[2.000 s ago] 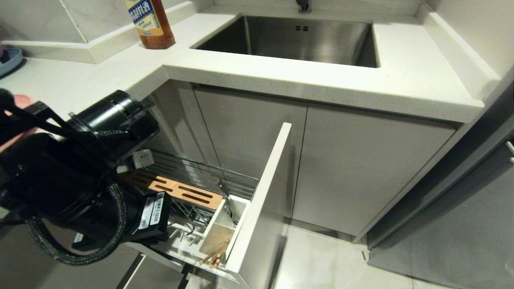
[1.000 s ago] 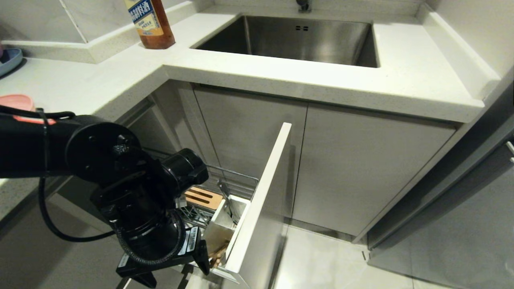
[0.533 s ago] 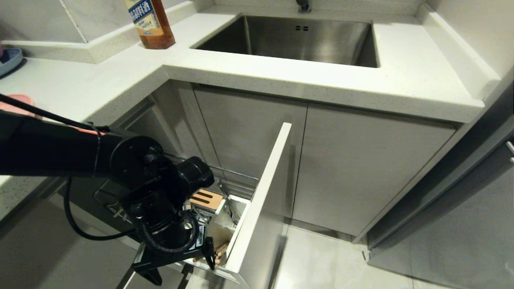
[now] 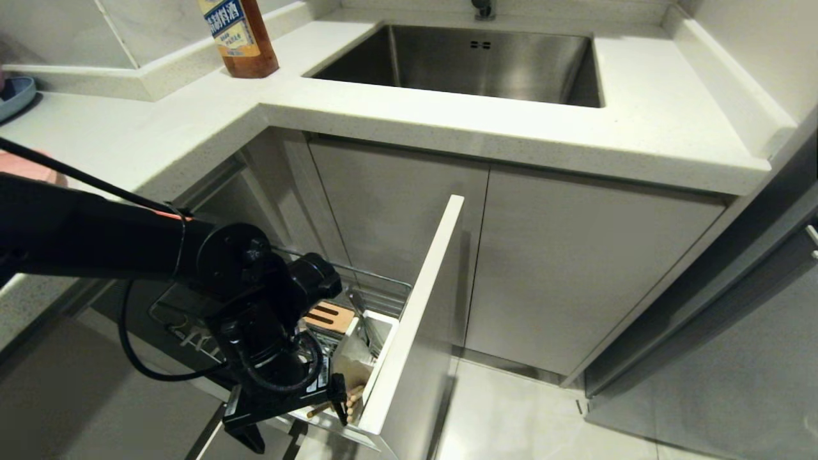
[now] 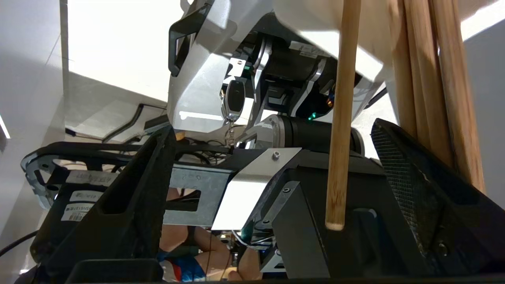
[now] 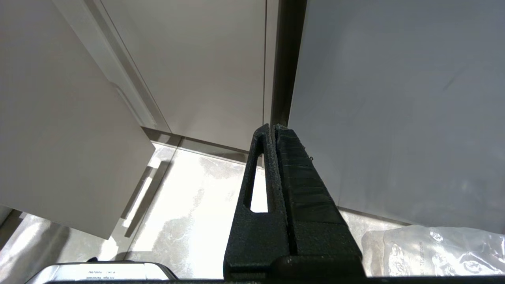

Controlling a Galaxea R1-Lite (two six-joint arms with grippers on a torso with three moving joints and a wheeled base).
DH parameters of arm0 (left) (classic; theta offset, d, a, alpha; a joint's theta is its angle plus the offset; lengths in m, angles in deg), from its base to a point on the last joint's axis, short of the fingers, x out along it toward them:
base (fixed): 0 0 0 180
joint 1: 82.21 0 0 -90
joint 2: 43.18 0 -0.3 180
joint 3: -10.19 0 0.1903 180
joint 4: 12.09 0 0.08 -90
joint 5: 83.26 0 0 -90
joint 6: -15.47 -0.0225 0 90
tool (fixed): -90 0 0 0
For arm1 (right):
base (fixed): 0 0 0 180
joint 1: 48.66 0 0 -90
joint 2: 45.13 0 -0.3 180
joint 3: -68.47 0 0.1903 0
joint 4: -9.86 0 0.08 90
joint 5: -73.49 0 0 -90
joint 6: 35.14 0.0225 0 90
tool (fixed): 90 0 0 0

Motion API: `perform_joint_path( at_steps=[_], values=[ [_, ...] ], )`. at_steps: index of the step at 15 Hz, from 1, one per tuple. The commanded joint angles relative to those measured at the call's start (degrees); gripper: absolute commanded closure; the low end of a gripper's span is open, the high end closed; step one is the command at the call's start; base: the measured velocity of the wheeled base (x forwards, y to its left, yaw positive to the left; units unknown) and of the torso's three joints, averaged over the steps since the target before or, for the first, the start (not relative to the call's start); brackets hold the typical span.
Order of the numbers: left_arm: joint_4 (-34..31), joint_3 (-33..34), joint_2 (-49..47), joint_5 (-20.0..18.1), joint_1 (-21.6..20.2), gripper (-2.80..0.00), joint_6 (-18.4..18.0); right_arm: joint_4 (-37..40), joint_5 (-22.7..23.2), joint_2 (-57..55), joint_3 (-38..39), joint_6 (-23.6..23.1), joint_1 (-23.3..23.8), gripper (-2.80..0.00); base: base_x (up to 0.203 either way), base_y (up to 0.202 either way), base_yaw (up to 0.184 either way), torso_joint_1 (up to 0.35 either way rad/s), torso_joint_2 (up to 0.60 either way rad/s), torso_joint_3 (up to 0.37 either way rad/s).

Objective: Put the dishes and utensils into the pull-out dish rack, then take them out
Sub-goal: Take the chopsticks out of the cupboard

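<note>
Since a second ago the left gripper (image 4: 291,418) has dropped lower, fingers spread around the chopsticks (image 5: 426,79) leaning from the utensil cup (image 4: 358,367) at the rack's front corner. Light, stiff, slick sticks; probably best pinched mid-shaft, together. Right gripper (image 6: 272,157) parked, fingers pressed together.

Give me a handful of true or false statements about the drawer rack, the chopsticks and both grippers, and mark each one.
1. The left gripper is open at the chopsticks in the utensil cup. True.
2. The right gripper is holding a spoon. False: it is shut on nothing, pointing at the floor.
3. The pull-out dish rack is pushed closed. False: it is pulled out.
4. The bottle stands on the counter beside the sink. True.
5. The sink is full of dishes. False: no dishes show in it.
</note>
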Motion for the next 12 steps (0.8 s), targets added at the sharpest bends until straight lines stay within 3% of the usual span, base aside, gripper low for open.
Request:
perform_joint_path(
  at_steps=[1, 8, 9, 12],
  values=[
    [-0.19, -0.19, -0.91, -0.02, -0.33, -2.80, 0.21, -0.01, 0.00, 0.00, 0.09, 0.04, -0.04, 0.00, 0.000, 0.000, 0.000, 0.000, 0.00, 0.000],
    [0.93, -0.36, -2.22, -0.18, -1.48, -2.80, 0.06, -0.01, 0.00, 0.00, 0.12, 0.04, -0.01, 0.00, 0.000, 0.000, 0.000, 0.000, 0.00, 0.000],
    [0.99, -0.36, -2.29, -0.25, -1.45, 0.00, 0.06, -0.01, 0.00, 0.00, 0.12, 0.03, 0.05, 0.00, 0.000, 0.000, 0.000, 0.000, 0.00, 0.000],
    [0.99, -0.36, -2.12, -0.27, -1.45, 0.00, 0.07, -0.01, 0.00, 0.00, 0.11, -0.02, -0.02, 0.00, 0.000, 0.000, 0.000, 0.000, 0.00, 0.000]
  ],
)
